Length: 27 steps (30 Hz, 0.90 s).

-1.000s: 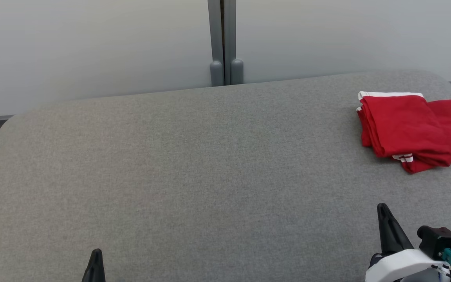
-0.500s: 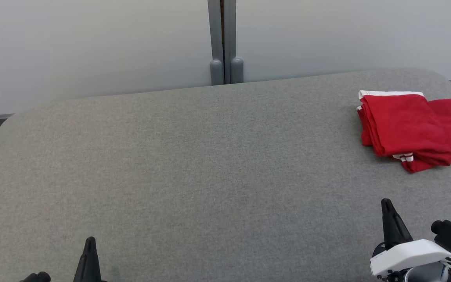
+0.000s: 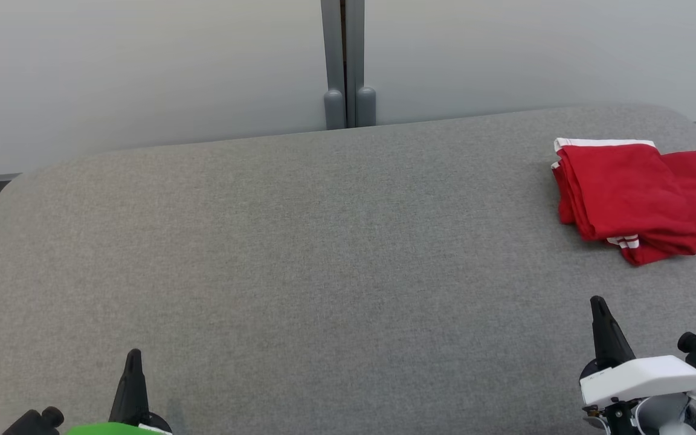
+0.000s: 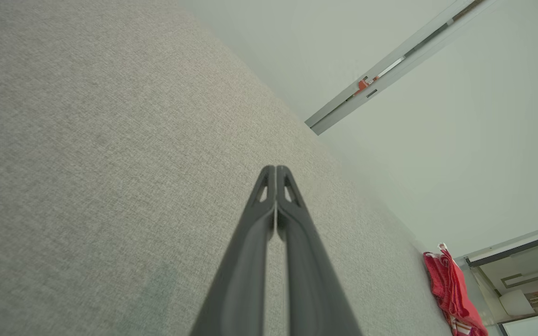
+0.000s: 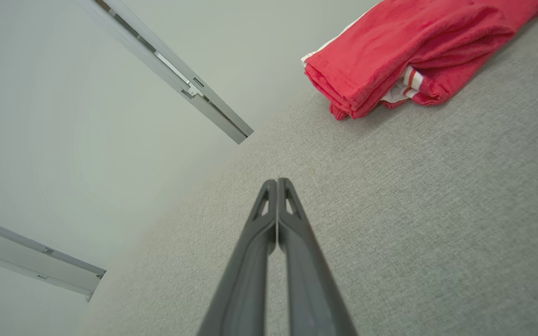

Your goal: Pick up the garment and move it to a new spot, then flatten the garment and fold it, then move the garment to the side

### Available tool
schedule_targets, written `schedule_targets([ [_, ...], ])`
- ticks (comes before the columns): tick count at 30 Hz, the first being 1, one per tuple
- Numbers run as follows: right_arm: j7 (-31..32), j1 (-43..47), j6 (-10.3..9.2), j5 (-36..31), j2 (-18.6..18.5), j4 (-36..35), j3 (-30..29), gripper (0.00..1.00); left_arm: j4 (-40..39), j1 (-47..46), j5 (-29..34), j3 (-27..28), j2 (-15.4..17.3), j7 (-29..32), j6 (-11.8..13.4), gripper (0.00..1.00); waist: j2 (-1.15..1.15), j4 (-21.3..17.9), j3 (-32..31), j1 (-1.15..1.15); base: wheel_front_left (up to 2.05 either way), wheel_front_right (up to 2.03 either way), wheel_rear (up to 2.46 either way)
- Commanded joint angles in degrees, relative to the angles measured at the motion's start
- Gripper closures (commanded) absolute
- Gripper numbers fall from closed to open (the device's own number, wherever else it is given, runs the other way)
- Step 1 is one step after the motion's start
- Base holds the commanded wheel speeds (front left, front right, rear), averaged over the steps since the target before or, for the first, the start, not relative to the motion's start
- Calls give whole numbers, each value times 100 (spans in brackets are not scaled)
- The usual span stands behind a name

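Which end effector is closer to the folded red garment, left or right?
Right. The right end effector sits shut a little short of the red garment, not touching it; the left end effector is far across the grey surface, at the opposite side.

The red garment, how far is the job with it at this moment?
Done, it seems: the garment lies folded at the far right side of the grey table. In hand: nothing; the left end effector and the right end effector are shut, empty and apart from it. Left: probably nothing.
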Motion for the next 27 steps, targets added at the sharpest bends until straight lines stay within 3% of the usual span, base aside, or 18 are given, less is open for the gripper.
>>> schedule_targets([
  [1,44,-141,-3,207,-27,-43,-21,100,-40,-171,-188,40,35,46,-23,100,0,0,2,0,0,0,0],
  [27,488,-388,-4,2111,-30,12,-96,100,56,-593,-1744,179,42,492,-44,100,0,7,48,0,0,0,0],
])
